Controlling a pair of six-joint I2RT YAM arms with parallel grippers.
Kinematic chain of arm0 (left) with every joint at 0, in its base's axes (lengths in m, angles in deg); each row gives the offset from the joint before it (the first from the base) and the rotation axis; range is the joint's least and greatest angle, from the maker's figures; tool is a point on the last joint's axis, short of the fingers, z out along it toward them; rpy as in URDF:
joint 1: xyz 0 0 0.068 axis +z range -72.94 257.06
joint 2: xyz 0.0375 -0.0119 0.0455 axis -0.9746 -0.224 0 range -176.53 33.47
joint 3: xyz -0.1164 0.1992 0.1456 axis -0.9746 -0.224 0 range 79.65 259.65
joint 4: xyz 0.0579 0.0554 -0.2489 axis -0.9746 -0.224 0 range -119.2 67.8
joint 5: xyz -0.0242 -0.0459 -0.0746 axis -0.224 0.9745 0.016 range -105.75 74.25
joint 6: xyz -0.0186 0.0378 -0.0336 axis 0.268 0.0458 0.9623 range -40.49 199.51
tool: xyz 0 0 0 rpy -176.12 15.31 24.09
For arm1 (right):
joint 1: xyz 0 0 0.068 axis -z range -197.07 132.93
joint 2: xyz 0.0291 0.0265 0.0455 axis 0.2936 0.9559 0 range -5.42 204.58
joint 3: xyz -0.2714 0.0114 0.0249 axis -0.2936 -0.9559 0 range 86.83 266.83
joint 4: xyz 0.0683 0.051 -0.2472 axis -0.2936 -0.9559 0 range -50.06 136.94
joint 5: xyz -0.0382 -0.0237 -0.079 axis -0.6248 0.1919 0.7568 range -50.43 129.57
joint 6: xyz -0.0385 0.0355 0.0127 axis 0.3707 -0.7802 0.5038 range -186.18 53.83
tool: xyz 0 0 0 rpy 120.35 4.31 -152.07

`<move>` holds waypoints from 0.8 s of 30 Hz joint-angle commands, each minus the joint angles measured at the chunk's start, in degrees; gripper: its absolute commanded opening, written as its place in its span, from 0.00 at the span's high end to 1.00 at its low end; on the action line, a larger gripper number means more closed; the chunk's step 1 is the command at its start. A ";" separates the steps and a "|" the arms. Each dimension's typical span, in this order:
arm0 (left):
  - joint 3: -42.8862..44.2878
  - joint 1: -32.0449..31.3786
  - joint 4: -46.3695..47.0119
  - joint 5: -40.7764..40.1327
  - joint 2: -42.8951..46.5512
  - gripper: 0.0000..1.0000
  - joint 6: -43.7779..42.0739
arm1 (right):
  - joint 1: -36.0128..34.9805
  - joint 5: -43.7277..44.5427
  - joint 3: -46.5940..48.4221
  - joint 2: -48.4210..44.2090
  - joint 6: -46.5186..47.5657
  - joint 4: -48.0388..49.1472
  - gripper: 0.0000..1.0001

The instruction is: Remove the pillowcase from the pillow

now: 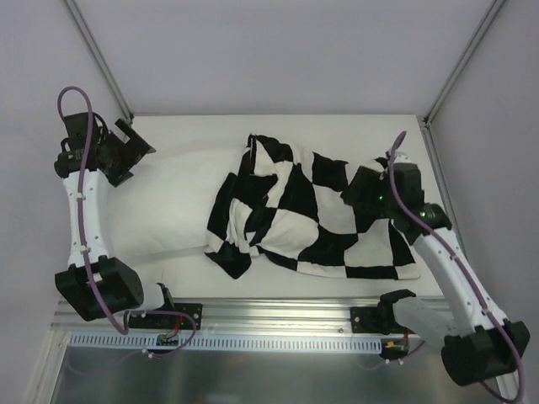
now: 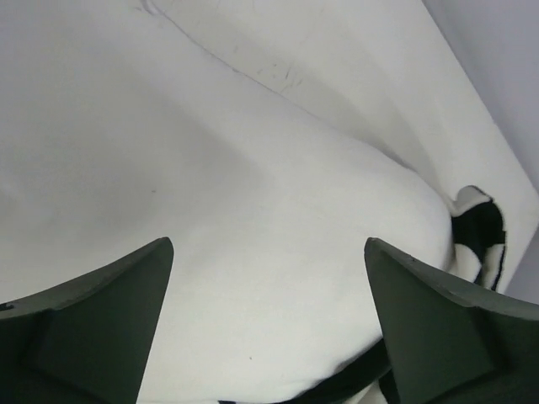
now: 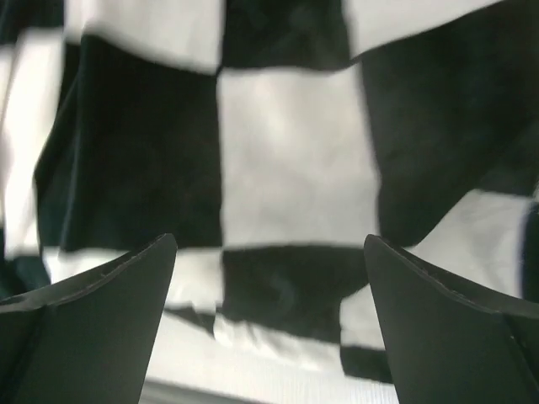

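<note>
Both hands open above the pillow (image 1: 168, 206) and the pillowcase (image 1: 307, 215) on the worktop (image 1: 278, 282).

From above, the white pillow lies left of centre with the checkered pillowcase bunched at its right end and spreading toward the right of the frame; how far the pillow reaches inside is hidden. The left wrist view shows the left hand (image 2: 268, 244) spread wide over bare pillow, holding nothing. The right wrist view shows the right hand (image 3: 269, 240) equally wide and empty over black and cream squares.
</note>
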 commanded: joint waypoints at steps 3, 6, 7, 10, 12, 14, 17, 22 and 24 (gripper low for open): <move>-5.22 -10.53 -2.09 -17.45 11.16 0.01 -6.06 | -24.00 10.04 -9.52 -9.29 4.49 -0.04 0.01; -11.18 -18.18 -3.77 -23.90 15.39 0.01 -5.89 | -37.90 17.52 -10.41 -5.00 3.09 -2.34 0.00; -12.87 -19.77 -3.95 -24.17 16.00 0.01 -5.72 | -40.32 18.34 -10.67 -3.59 2.91 -1.56 0.00; -18.41 -25.40 -5.01 -24.52 13.65 0.01 -3.53 | -46.31 19.83 -10.07 3.70 2.47 0.12 0.01; -21.84 -29.00 -5.01 -23.21 11.80 0.01 -0.72 | -47.98 22.28 -8.40 10.27 2.82 0.30 0.00; -23.34 -30.59 -3.26 -23.11 9.43 0.01 1.74 | -48.07 23.00 -7.69 14.16 3.26 1.43 0.00; -25.10 -31.03 -0.35 -21.36 6.00 0.01 3.42 | -47.99 23.97 -7.25 21.37 3.09 3.72 0.00; -24.75 -31.03 2.46 -18.98 1.78 0.75 5.27 | -47.99 25.11 -6.46 31.38 0.28 5.31 0.11; -23.88 -30.77 2.38 -19.25 1.24 1.00 5.89 | -47.81 26.16 -6.46 32.02 -1.13 5.13 0.34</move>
